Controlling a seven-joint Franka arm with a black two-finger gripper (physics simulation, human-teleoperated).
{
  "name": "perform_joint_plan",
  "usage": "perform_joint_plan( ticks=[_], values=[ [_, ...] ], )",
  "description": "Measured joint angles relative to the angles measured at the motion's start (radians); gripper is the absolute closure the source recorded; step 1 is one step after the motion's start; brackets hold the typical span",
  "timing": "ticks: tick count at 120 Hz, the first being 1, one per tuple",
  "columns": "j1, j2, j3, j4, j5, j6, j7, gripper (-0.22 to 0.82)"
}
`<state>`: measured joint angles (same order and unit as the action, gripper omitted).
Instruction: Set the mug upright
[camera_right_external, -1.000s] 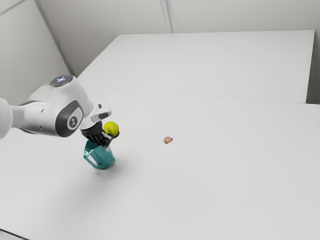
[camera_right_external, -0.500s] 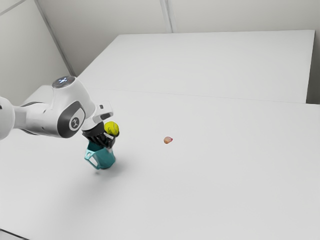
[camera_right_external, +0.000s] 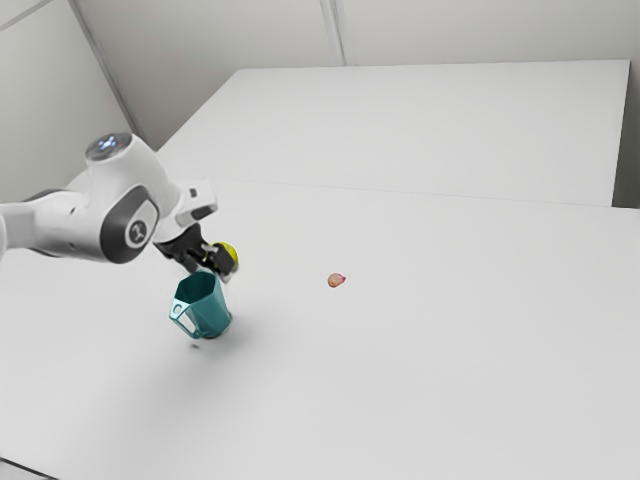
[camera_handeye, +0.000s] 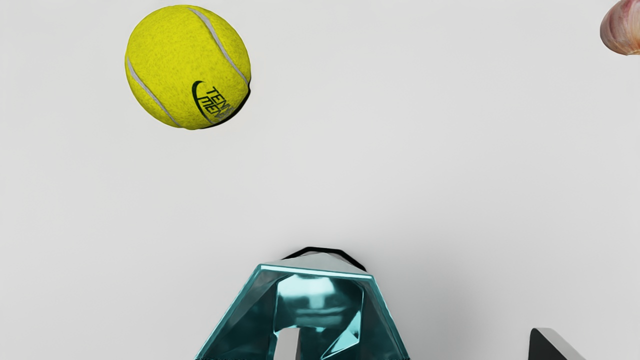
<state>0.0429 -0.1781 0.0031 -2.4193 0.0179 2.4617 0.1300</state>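
White table (camera_right_external: 450, 370): teal mug (camera_right_external: 209, 308), ball (camera_handeye: 185, 65), bulb (camera_right_external: 335, 281)

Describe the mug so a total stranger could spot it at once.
On the white table, find the gripper toward the exterior view's left. Just below it is the mug, glossy teal, with a handle and open top. Its faceted sides set it apart from the round yellow ball.

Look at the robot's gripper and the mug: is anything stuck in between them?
No, nothing I can see is between the gripper and the mug. In the wrist view, one of the open jaws shows right over the mug's opening. The ball is apart from the mug, not between them.
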Motion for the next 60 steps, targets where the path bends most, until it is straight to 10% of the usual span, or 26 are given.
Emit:
perform_joint_plan(
  ticks=[60],
  values=[
    [0.003,0.091,-0.003,0.432,-0.015,-0.446,0.006,0.03]
  ],
)
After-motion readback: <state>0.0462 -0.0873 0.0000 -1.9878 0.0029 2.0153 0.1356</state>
